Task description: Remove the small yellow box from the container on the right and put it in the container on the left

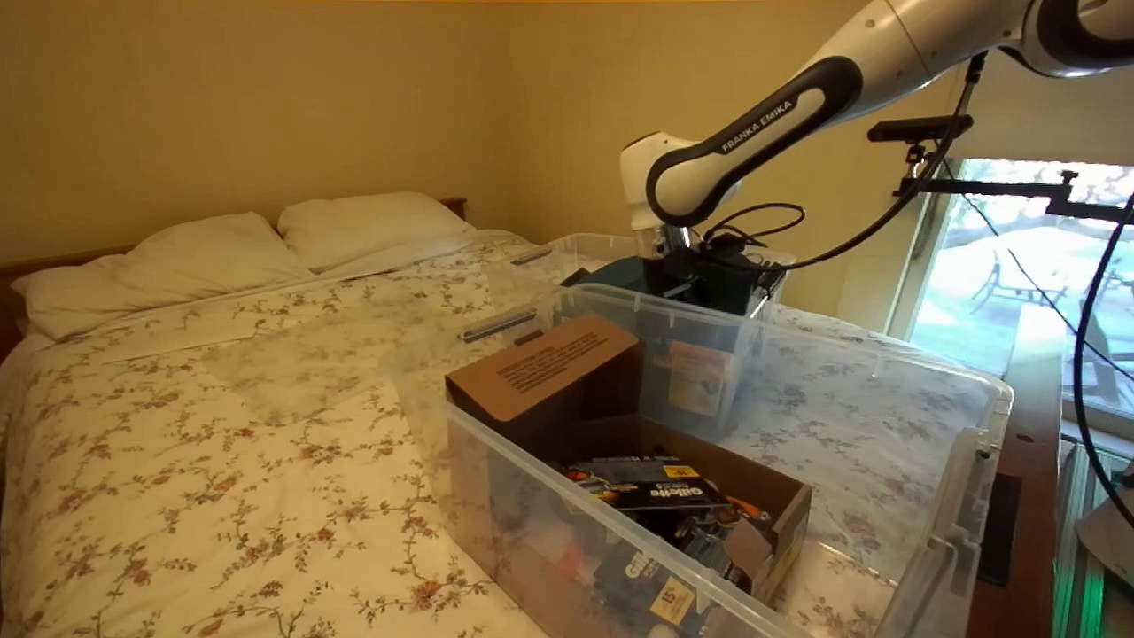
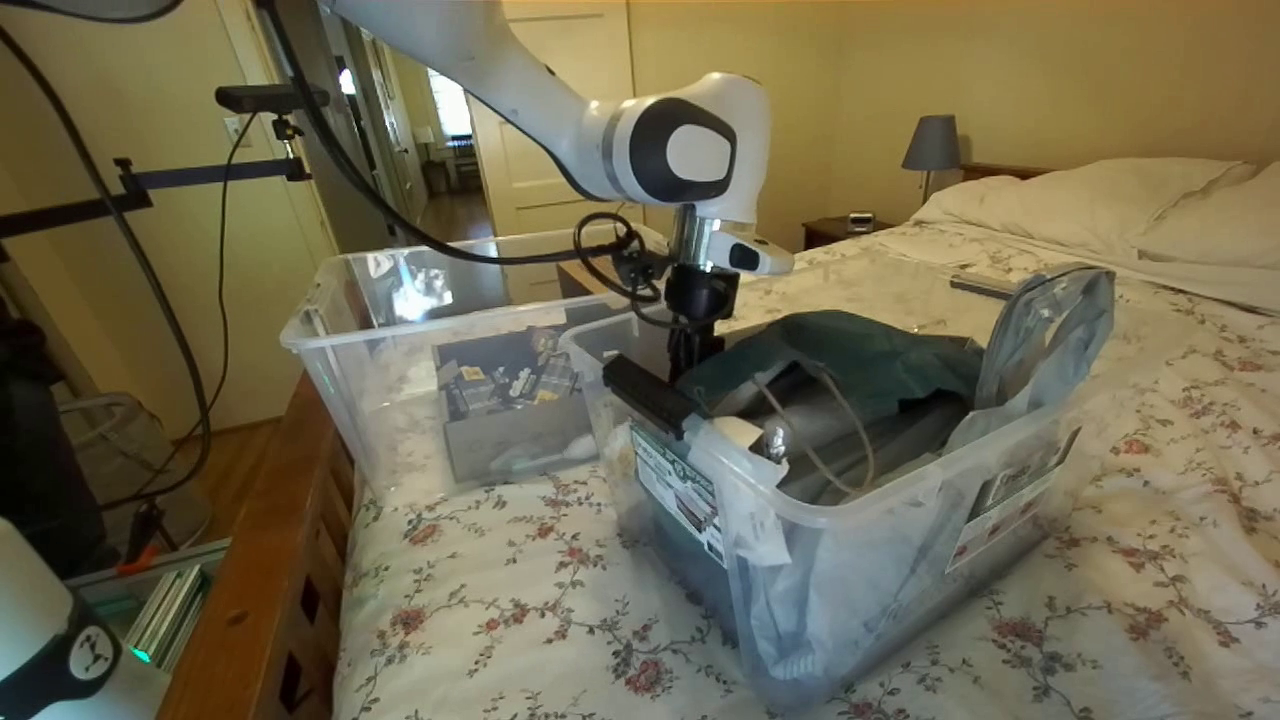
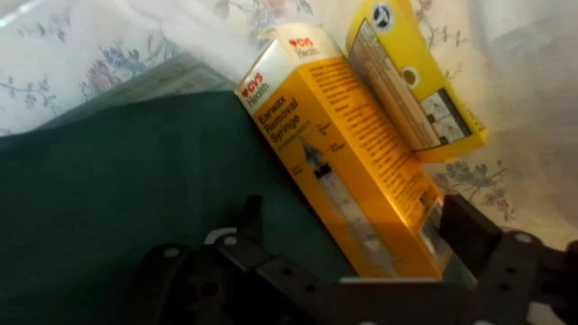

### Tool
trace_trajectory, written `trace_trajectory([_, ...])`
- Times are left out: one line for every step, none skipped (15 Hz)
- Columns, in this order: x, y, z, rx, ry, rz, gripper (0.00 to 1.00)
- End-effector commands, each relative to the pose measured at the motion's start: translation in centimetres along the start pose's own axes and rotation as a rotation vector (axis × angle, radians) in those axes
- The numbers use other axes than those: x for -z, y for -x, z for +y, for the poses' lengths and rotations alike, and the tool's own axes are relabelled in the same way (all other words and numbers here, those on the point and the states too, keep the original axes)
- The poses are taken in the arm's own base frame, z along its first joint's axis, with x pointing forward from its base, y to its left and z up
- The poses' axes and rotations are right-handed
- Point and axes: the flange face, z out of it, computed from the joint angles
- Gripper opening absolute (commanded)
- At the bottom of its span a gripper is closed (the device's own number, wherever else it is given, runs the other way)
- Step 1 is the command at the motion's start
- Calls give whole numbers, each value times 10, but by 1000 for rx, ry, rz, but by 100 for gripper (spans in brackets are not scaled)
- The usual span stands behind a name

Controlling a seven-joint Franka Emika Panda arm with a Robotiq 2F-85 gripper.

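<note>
The orange-yellow syringe box (image 3: 343, 171) lies tilted in the wrist view, beside a dark green bag (image 3: 135, 171). A smaller bright yellow box (image 3: 411, 81) leans just beyond it. My gripper (image 3: 354, 212) is open. The syringe box's lower end is between the fingers; the right finger is close against it and the left finger stands apart over the bag. In an exterior view the gripper (image 2: 692, 345) reaches down into the right see-through container (image 2: 810, 515); its fingertips are hidden. The left see-through container (image 2: 450, 322) stands beside it. A yellow box shows faintly through the plastic in one exterior view.
The left container holds an open cardboard box (image 1: 540, 372) with Gillette packs (image 1: 682, 492). The right container also holds a grey bag (image 2: 1050, 330) and has a black handle (image 2: 655, 395) at its rim. A wooden bed rail (image 2: 265, 560) runs alongside.
</note>
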Motion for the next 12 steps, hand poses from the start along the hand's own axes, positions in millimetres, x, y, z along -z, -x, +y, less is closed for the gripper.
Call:
trace_trajectory([-21, -4, 0, -9, 66, -182, 100])
trace_trajectory([-26, -4, 1, 3, 65, -234, 100])
trace_trajectory([-29, -5, 1, 27, 48, -275, 76])
trace_trajectory([-32, -8, 2, 31, 39, -303, 72])
trace_trajectory([-32, -11, 2, 38, 10, -325, 67])
trace_trajectory([-30, -14, 2, 42, -15, -346, 61])
trace_trajectory([-28, -17, 3, 44, -39, -357, 53])
trace_trajectory([-22, -20, 5, 42, -66, -363, 46])
trace_trajectory([-14, -22, 8, 45, -97, -359, 38])
trace_trajectory([0, -23, 14, 40, -122, -343, 33])
trace_trajectory([13, -22, 22, 38, -150, -330, 27])
trace_trajectory([26, -20, 28, 39, -177, -321, 19])
